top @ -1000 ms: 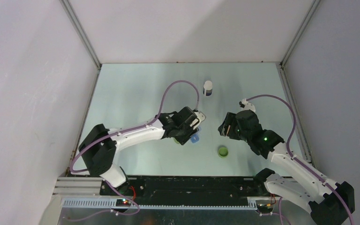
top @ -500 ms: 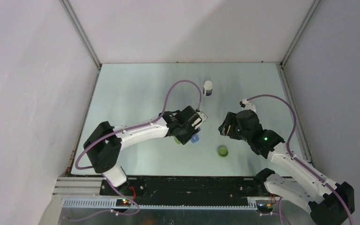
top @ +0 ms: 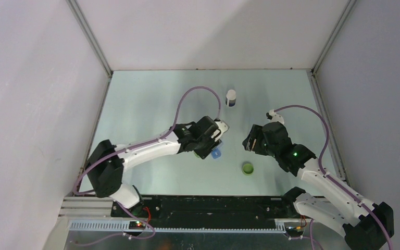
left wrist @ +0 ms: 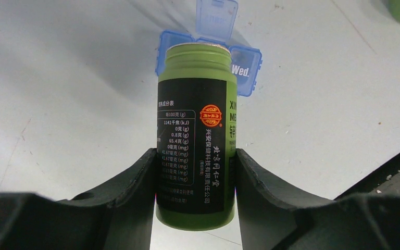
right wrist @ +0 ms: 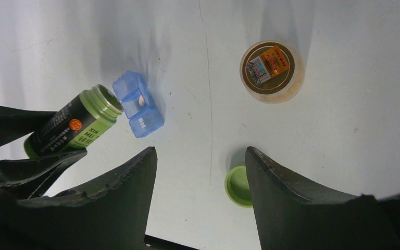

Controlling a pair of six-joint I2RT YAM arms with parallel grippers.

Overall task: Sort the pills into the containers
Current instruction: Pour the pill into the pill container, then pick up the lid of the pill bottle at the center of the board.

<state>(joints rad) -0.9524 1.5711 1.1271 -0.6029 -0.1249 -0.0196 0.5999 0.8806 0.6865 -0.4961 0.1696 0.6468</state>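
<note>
enclosed work area, seen from above. a pale, glossy tabletop [top: 151, 99] is lying at the centre, its surface showing fine scratches and specks in the wrist views. plain white panels are closing it in: a left wall [top: 31, 104], a back wall [top: 208, 31] and a right wall [top: 375, 78]. slim metal struts [top: 91, 39] are running along the rear corners. soft light is falling unevenly, shading the back wall diagonally. a ribbed aluminium rail [top: 187, 225] is bordering the near edge.
</note>
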